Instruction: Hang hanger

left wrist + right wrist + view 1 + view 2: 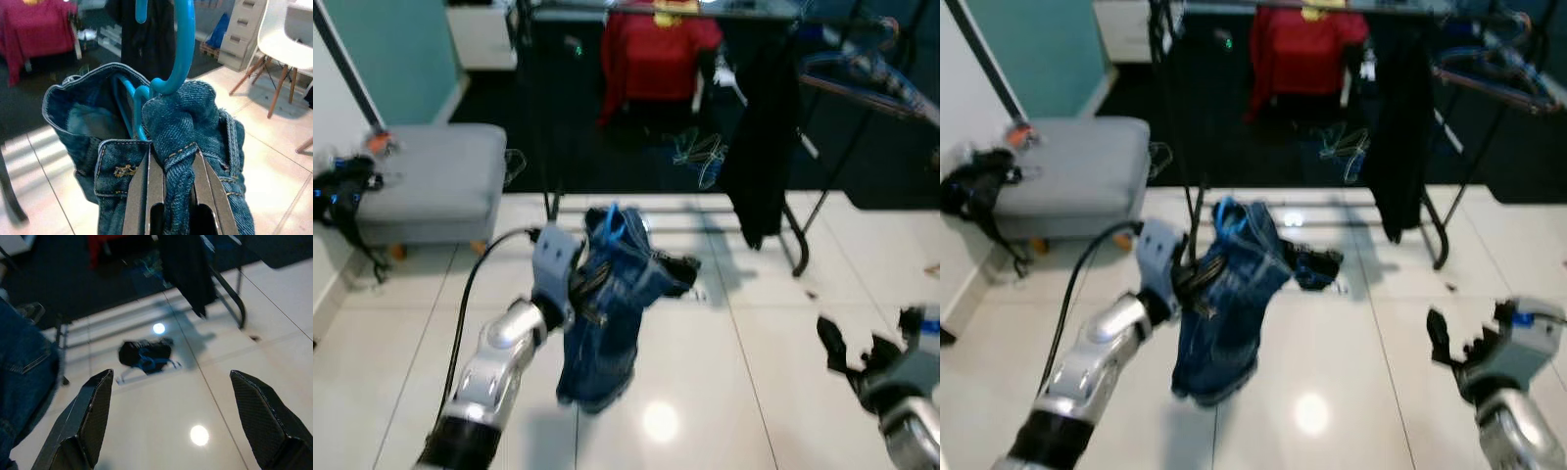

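Two claws here, and so far I'd call the job maybe half done. I've got the jeans (607, 313) on their blue hanger (173, 54) lifted clear of the floor (724, 392), but they aren't on the clothes rack (803, 88) yet. The rack stands well ahead of me, along the far edge of the white tiles, with a black garment (759, 147) hanging from it. So what's left, as I judge it: walk up, raise the hook over the rail, and let go.

My left claw (173, 171) is clamped tight on a bunched fold of denim near the waistband, right below the hanger's hook. In the left wrist view my two fingers (146, 196) pinch that wad from both sides and the hook curves up just above them. Worth noting I'm gripping cloth, not the plastic itself, so the hanger could shift inside the jeans when I lift.

My right claw (176, 421) is spread wide and holds nothing, hovering low over the tiles near their right edge. Through its gap I see another dark bundle with a blue hanger (145, 355) lying on the floor, near the rack's foot. A grey ottoman (431, 181) sits off to my left by the wall.
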Controlling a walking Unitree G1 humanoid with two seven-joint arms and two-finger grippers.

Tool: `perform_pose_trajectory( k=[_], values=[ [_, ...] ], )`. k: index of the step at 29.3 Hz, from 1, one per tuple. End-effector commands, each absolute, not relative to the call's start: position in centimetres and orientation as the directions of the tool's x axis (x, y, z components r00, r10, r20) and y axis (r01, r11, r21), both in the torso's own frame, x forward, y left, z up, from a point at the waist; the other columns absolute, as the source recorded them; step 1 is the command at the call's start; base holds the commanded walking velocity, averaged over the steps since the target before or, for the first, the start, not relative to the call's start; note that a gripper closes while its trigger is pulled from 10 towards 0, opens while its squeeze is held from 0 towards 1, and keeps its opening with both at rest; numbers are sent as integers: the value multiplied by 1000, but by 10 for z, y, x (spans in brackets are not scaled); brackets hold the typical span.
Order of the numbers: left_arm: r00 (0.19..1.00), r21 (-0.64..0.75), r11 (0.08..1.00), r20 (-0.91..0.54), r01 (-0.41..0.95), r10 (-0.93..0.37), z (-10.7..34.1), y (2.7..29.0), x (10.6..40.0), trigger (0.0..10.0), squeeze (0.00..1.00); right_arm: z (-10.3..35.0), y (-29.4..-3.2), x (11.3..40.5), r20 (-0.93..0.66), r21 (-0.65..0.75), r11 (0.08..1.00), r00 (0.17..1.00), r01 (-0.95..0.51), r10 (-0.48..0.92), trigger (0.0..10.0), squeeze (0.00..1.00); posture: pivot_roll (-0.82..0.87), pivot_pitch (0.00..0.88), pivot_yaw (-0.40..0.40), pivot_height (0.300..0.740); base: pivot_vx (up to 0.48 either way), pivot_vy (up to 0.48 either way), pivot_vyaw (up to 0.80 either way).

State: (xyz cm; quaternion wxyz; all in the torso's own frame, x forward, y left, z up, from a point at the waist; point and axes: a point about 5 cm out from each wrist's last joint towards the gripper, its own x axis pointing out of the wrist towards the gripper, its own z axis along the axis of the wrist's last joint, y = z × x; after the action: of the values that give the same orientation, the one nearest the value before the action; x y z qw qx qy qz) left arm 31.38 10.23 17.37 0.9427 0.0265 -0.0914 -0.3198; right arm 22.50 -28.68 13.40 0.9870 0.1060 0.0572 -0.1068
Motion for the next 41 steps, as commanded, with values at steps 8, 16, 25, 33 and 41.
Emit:
perform_pose_trajectory(
  k=[8,16,25,33,41],
  values=[
    [695,169,744,274,646,-665,211,75,313,10000,0,135,-290,226,-127,177,955,968,236,-216,10000,0,-110,134,-4,740,410,0,0],
    [651,172,714,309,679,-693,225,52,313,10000,0,135,-288,228,-127,179,956,969,234,-213,10000,0,-118,134,0,740,409,0,-100],
    [657,162,705,265,691,-706,218,44,314,10000,0,140,-289,230,-103,179,956,971,231,-216,10000,0,-122,139,3,740,405,0,-444],
    [669,158,714,258,682,-697,217,43,315,10000,0,142,-285,232,-91,175,962,976,211,-198,10000,0,-117,139,-1,740,402,0,0],
    [677,155,716,242,681,-695,214,41,316,10000,0,142,-283,234,-87,172,966,979,196,-183,10000,0,-115,136,-1,740,395,0,0]
  ],
)
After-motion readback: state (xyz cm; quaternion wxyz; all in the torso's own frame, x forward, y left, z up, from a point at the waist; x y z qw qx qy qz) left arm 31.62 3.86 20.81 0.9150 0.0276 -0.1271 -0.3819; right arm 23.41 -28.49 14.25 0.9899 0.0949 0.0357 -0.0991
